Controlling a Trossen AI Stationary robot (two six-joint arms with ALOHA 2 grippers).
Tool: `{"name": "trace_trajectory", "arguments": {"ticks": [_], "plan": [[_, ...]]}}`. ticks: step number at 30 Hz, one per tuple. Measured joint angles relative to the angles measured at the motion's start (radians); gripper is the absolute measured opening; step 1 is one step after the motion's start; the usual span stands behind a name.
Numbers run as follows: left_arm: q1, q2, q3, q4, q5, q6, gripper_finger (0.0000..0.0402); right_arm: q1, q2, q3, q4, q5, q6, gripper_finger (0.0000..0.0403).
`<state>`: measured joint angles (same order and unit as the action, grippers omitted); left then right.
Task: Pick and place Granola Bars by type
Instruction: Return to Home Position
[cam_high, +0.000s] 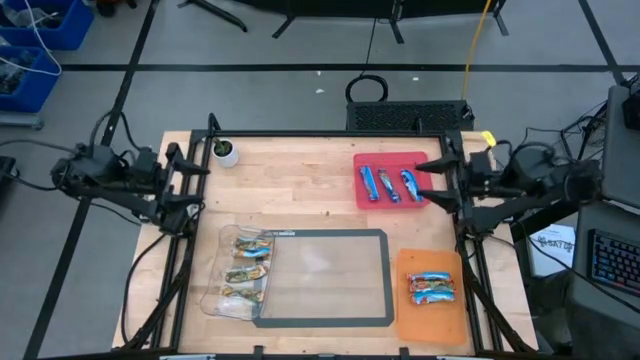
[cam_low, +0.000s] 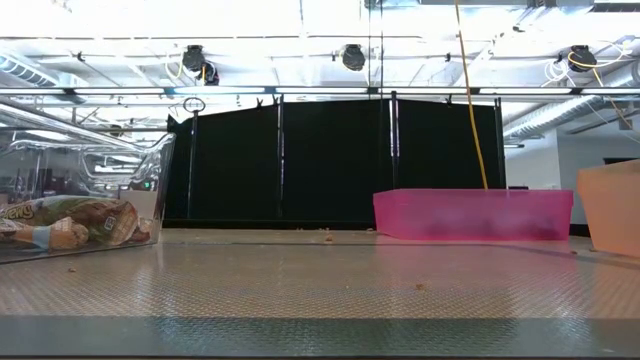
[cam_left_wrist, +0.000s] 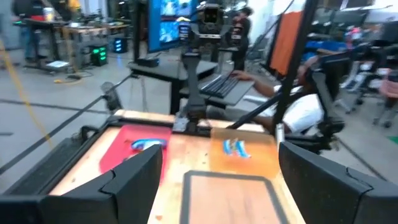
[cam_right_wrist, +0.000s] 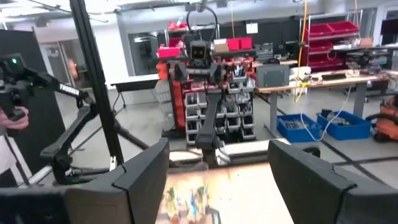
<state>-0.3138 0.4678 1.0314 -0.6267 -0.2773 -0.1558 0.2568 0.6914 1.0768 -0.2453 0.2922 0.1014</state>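
While left and right jaws gape wide, blue Granola Bars (cam_high: 387, 185) lie far-to-near.

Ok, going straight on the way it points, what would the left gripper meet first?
Probably the right gripper, facing the left gripper across the table; height over the red tray is unclear.

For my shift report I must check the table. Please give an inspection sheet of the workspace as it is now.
Surface: wooden table, grey-framed mat in the middle.
Job's things: tan-green bars in transparent bin; three blue bars in red tray; multicoloured bars on orange tray.
Clutter: small potted plant at the table corner near the left arm.
Grippers: left gripper and right gripper open, empty, at the table's sides.
Cables: yellow cable and black cable loop beyond the table.
Surroundings: keyboard, blue bins.
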Motion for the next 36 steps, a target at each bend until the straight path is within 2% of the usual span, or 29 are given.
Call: {"name": "trace_trajectory", "arguments": {"ticks": [6,14,20,26,36], "plan": [[0.0,-0.078,-0.119,0.013,-0.021,-0.024,0.0321,0.0,-0.118,-0.252,0.129,-0.001,0.018,0.0263],[0.0,-0.274,-0.356,0.156,-0.035,-0.045,0.0311,0.0,-0.254,-0.522,0.304,0.024,0.048,0.0263],[0.0,-0.374,-0.495,0.17,-0.08,-0.11,0.031,0.0,-0.314,-0.641,0.365,0.054,0.07,0.0263],[0.0,-0.435,-0.581,0.192,-0.083,-0.139,0.031,0.0,-0.365,-0.739,0.408,0.048,0.137,0.0263],[0.0,-0.463,-0.635,0.201,0.007,-0.133,0.031,0.0,-0.384,-0.938,0.662,0.023,0.177,0.0263]]}}
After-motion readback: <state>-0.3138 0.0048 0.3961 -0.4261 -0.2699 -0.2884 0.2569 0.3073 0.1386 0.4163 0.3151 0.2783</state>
